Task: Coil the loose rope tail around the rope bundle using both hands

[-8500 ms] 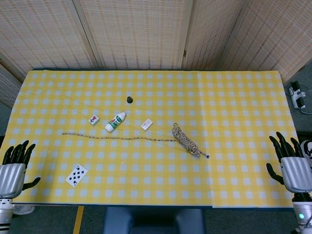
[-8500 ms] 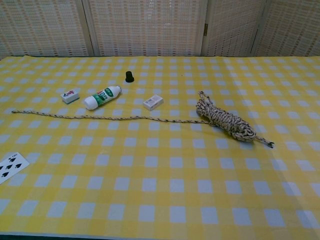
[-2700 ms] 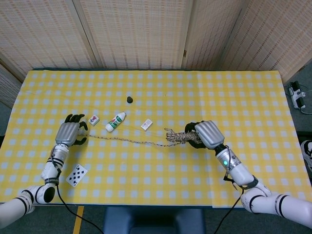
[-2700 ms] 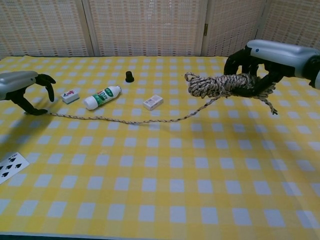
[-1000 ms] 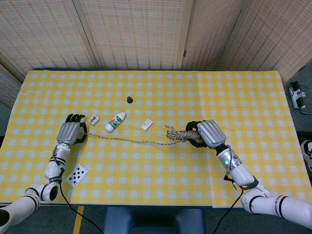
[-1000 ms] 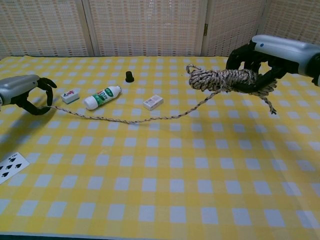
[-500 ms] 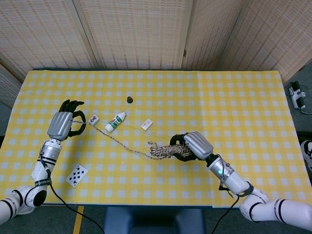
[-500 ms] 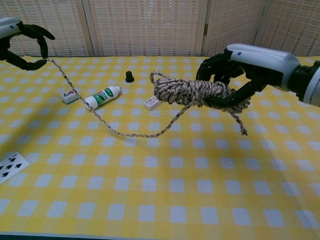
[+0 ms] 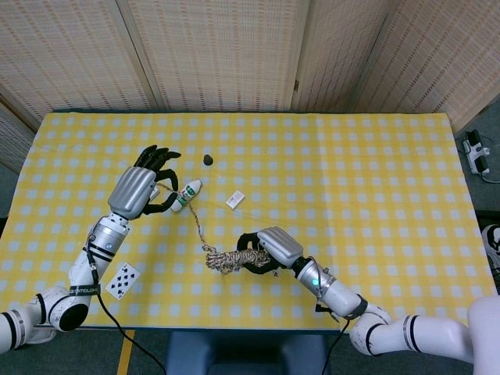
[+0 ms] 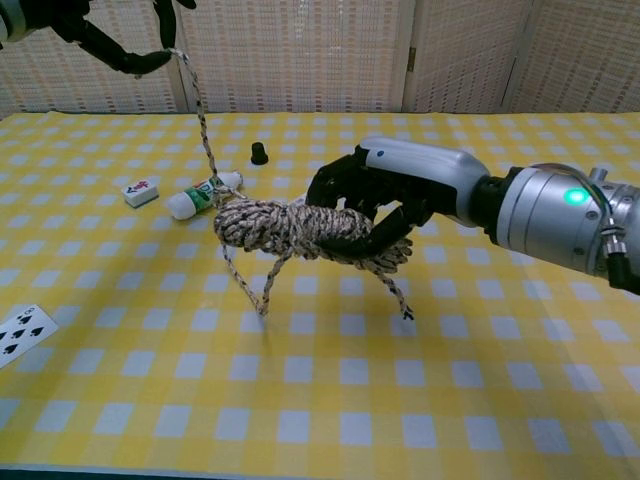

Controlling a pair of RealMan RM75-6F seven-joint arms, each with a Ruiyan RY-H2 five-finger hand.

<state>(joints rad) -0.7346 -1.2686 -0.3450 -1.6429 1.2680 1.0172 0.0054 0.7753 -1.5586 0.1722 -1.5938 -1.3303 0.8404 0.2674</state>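
The rope bundle is rough, speckled braided cord. Both hands show smooth matt-silver shells on the back, the right hand with black fingers. Matt checked cloth covers the table; woven cane screens stand along its far edge.

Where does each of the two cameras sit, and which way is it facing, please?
Head view: high above the near table edge, looking steeply down on the whole yellow checked table; both arms show, left robot hand and right robot hand.
Chest view: low at the near edge, looking across toward the screens; the right robot hand fills the middle, the left robot hand is cut off at the top-left corner.
Shared: rope bundle, white bottle, playing card.
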